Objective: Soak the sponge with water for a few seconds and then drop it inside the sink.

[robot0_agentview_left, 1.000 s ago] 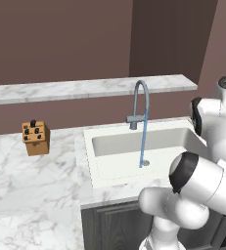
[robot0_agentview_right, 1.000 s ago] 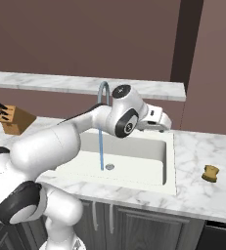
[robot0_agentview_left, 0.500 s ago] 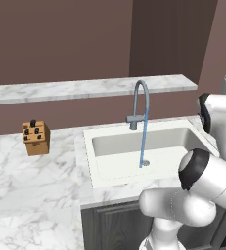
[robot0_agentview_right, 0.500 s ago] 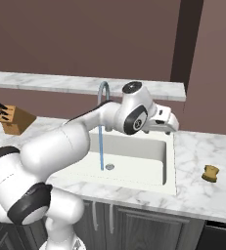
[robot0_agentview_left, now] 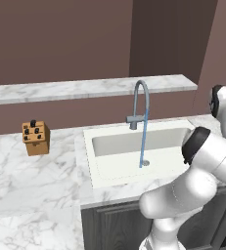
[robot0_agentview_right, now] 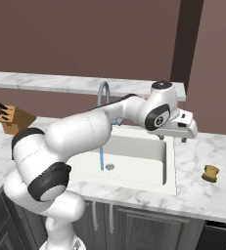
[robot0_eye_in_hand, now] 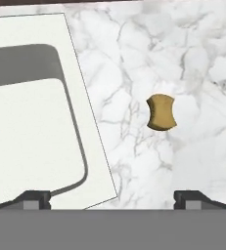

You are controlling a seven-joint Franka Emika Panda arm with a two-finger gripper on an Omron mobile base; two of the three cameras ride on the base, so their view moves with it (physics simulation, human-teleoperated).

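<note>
The jaws stand wide apart and hold nothing; the gripper [robot0_eye_in_hand: 112,197] hangs above the marble counter [robot0_eye_in_hand: 183,58], over the right edge of the sink [robot0_eye_in_hand: 92,127]. The sponge [robot0_eye_in_hand: 161,112], here a tan-brown lump with pinched sides, lies on the counter to the right of the sink, apart from its rim. In the white basin, the water [robot0_agentview_right: 101,157] falls in a thin blue stream from the curved tap [robot0_agentview_right: 103,93] beside the drain [robot0_agentview_right: 109,167]. A knife block [robot0_agentview_right: 11,119] stands far left.
</note>
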